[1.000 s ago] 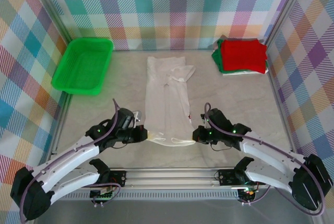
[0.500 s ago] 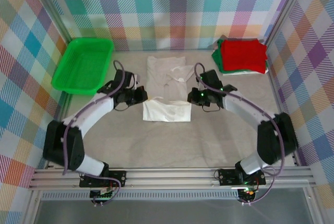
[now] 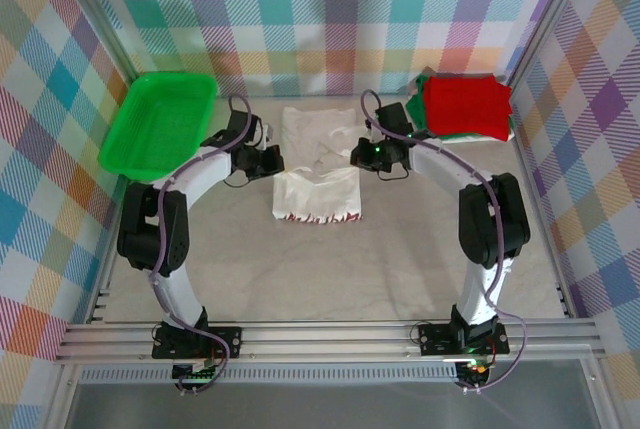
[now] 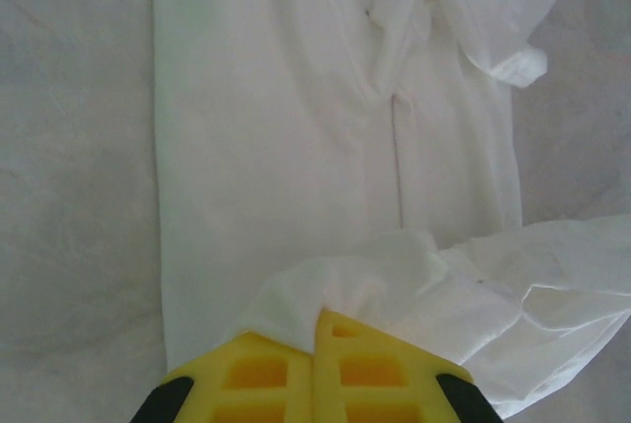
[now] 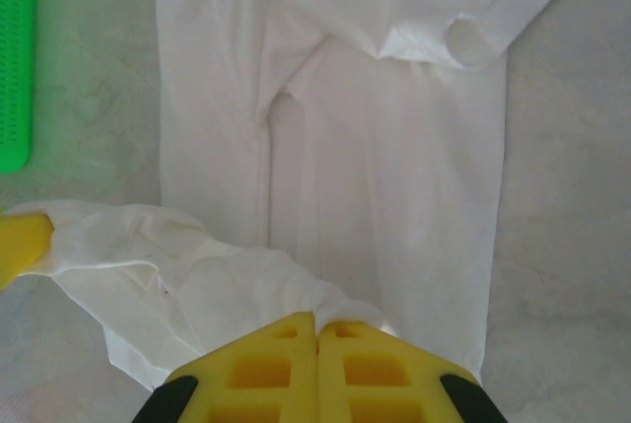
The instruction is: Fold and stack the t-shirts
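The left tool [image 3: 268,161] and right tool [image 3: 358,156] each pinch a side of the white t-shirt [image 3: 318,199], its near half doubled over, toward the far edge of the tabletop [image 3: 420,239].

A white cloth t-shirt [image 3: 318,139] is lying mid-way across the surface [image 3: 330,279], running lengthwise away from the arm bases. A green plastic mesh tray [image 3: 160,124] is sitting far left, well apart from it. A folded red cloth tee [image 3: 465,101] is lying on a folded green cloth tee [image 3: 419,117] in the far right corner. The left end effector [image 3: 274,161] is pinching the shirt's left edge and the right end effector [image 3: 357,156] its right edge. The pinched layer is draping over the shirt's near half.
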